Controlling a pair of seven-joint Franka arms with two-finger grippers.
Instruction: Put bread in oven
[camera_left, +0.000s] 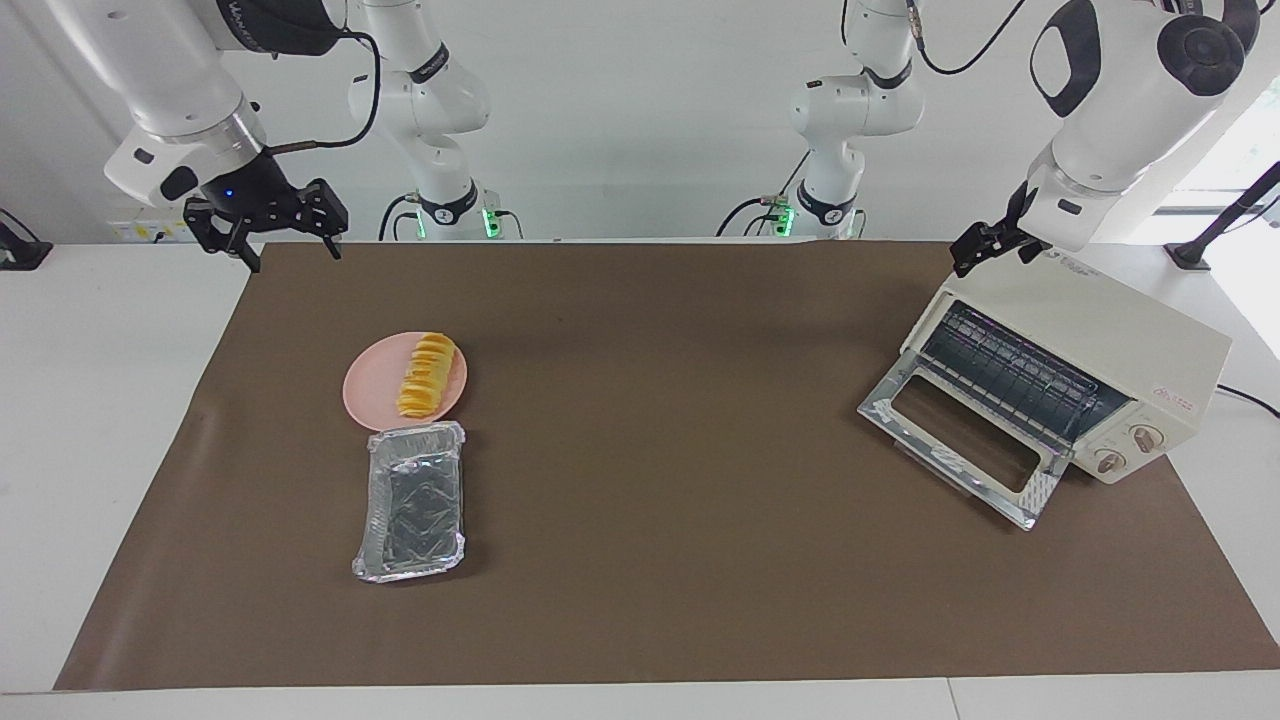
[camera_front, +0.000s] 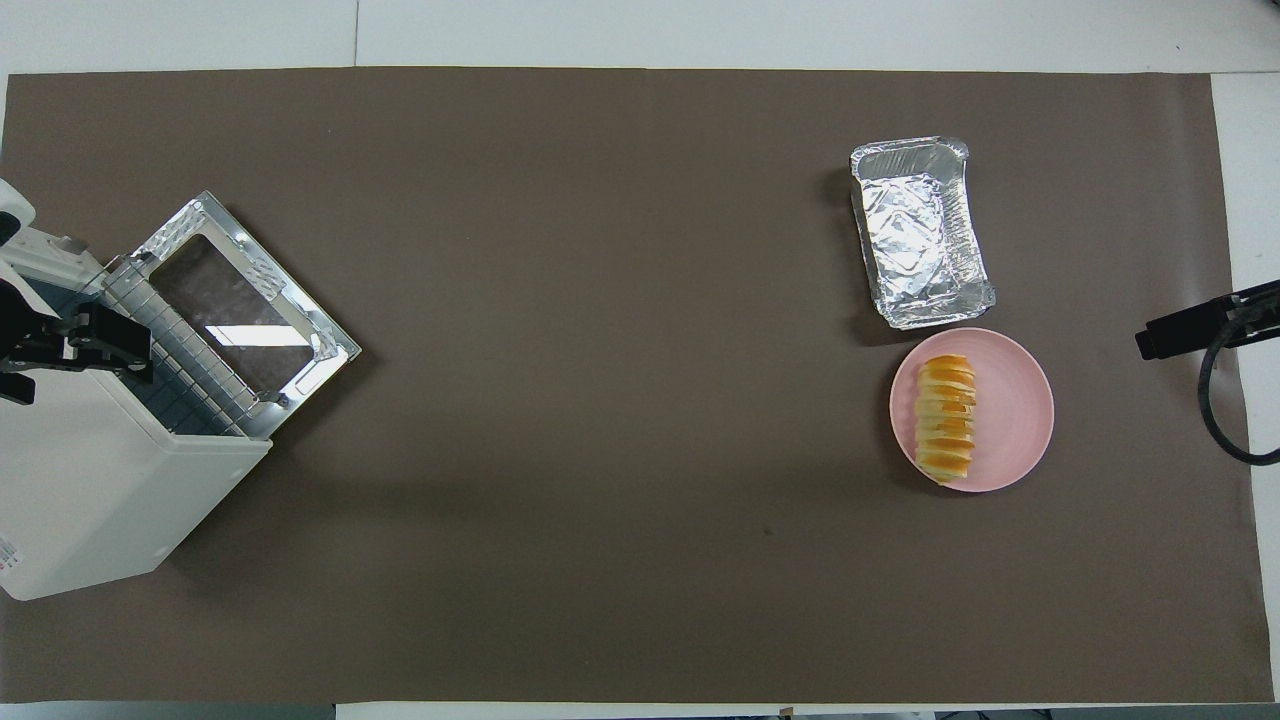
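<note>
The right gripper (camera_left: 288, 232) hangs in the air over the mat's (camera_left: 640, 600) edge at the right arm's end of the table, fingers spread wide, holding nothing. The left gripper (camera_left: 985, 245) hangs over the top of the oven (camera_left: 1130, 330), also open and empty, seemingly just clear of it.

The bread (camera_left: 428, 375) lies on a pink plate (camera_left: 372, 385) on the right arm's half of the mat, untouched. A foil tray (camera_left: 412, 500) sits just beside the plate, farther from the robots, with nothing in it.

The oven stands at the left arm's end, its door (camera_left: 960, 440) dropped open and the rack (camera_left: 1010, 372) bare.

The task looks barely begun: the door is down, but the bread is not yet picked up, carried across or set inside.
</note>
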